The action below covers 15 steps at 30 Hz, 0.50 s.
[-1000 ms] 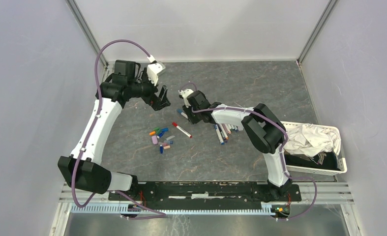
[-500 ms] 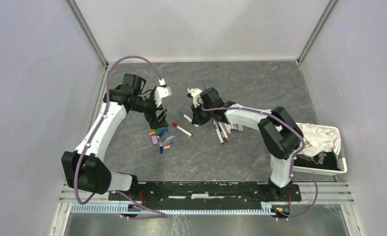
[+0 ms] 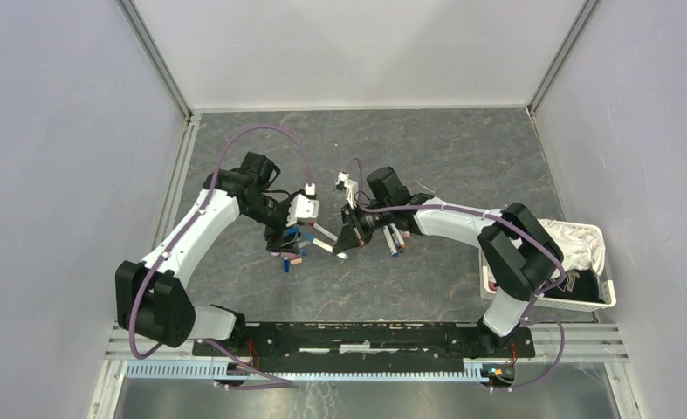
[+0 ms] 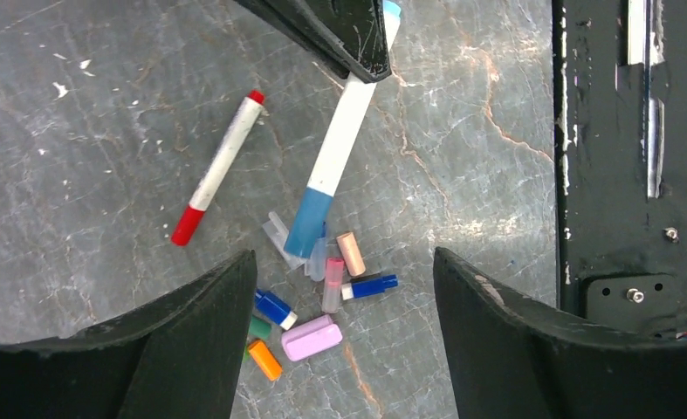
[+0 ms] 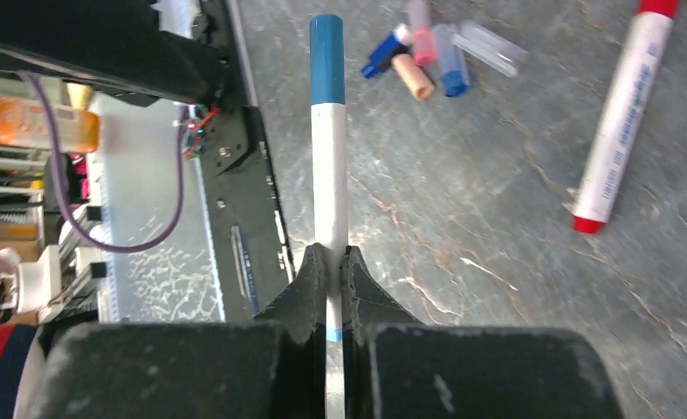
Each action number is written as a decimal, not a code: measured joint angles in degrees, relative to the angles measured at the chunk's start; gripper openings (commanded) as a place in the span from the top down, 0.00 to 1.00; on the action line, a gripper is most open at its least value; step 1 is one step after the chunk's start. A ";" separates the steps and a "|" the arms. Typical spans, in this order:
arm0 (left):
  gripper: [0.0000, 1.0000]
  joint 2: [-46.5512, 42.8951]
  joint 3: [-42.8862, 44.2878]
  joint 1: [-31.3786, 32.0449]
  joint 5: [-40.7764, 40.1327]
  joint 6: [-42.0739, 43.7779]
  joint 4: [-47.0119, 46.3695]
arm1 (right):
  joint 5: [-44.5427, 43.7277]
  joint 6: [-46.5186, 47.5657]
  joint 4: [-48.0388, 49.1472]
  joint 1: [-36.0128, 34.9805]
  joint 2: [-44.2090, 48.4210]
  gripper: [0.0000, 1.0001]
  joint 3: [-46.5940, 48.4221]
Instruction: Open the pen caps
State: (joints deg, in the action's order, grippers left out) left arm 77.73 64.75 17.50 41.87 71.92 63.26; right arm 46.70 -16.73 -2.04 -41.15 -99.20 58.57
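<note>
My right gripper (image 5: 329, 255) is shut on the white barrel of a pen (image 5: 329, 175) whose blue cap (image 5: 326, 54) is still on and points away from it. In the left wrist view this pen (image 4: 340, 148) slants down from the right gripper, and its blue cap (image 4: 309, 223) is over a pile of loose pen caps (image 4: 322, 297). My left gripper (image 4: 344, 262) is open and empty, just above that pile. A red-ended pen (image 4: 222, 166) lies beside it on the table. In the top view the left gripper (image 3: 290, 239) and right gripper (image 3: 349, 236) face each other closely.
Several more pens (image 3: 397, 236) lie in a bunch right of the right gripper. A white basket (image 3: 603, 292) with white cloth sits at the right edge. The black base rail (image 4: 628, 175) runs along the near side. Grey walls enclose the table.
Both grippers have moved toward the near side. The left gripper has come over the cap pile, and the right gripper has brought the blue-capped pen up to it.
</note>
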 measured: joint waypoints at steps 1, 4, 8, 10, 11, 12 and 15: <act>0.25 0.00 -0.39 0.50 -0.20 0.22 0.11 | 1.25 -0.37 0.37 0.00 0.00 1.00 0.00; 0.32 0.17 -0.90 1.79 -1.25 1.18 0.24 | 4.17 -1.55 1.86 0.00 -0.07 1.00 0.00; 0.38 0.81 -1.31 2.93 -2.58 1.46 -0.04 | 6.40 -3.10 3.50 0.00 -0.15 1.00 0.00; 0.43 1.16 -1.40 3.28 -2.93 1.46 -0.15 | 7.28 -3.78 4.61 0.00 -0.15 1.00 0.00; 0.45 1.33 -1.40 3.50 -2.99 1.44 -0.33 | 7.54 -4.20 5.01 0.00 -0.15 1.00 0.00; 0.49 1.42 -1.40 3.65 -3.08 1.44 -0.46 | 7.87 -4.70 5.46 0.00 -0.15 1.00 0.00; 0.64 1.42 -1.40 4.31 -3.48 1.44 -0.87 | 8.81 -5.75 6.58 -0.13 -0.17 0.97 0.00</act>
State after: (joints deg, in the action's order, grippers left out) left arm 79.15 63.35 21.80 38.39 73.36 62.39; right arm 55.51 -22.48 4.54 -41.28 -99.37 58.57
